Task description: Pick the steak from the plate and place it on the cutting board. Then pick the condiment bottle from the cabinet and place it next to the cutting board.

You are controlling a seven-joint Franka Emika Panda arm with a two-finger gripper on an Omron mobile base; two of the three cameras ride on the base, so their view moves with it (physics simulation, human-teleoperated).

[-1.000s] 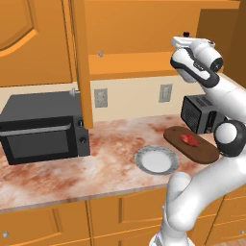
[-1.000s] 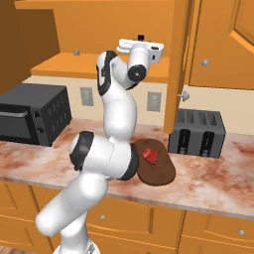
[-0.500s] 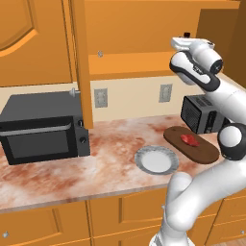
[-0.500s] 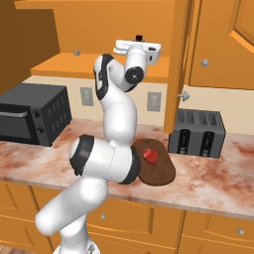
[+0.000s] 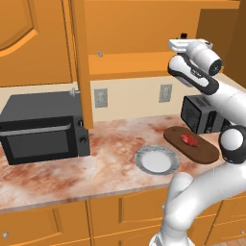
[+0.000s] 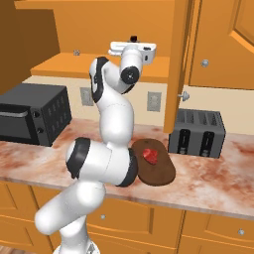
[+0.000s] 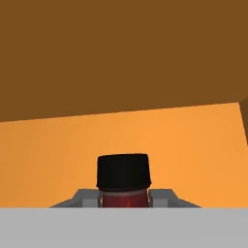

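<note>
On the marbled counter, the small red marbled steak point(image 5: 190, 140) lies on the dark brown oval cutting board point(image 5: 202, 153), beside the round grey-white plate point(image 5: 154, 160). Farther up, inside the orange-brown wall cabinet point(image 5: 139, 65), the gripper point(image 7: 124, 198) is clamped on the slim dark red-brown, black-capped condiment bottle point(image 7: 123, 181).

We see a matt wooden cabinet point(image 5: 144, 29), a mottled stone-like counter point(image 5: 110, 163), and a dark wooden board point(image 5: 192, 144).

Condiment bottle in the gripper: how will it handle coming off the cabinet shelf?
The condiment bottle looks rigid, and slim enough to tip if nudged. The gripper clamps just under the cap, so it may swing slightly. Probably light for its size.
</note>
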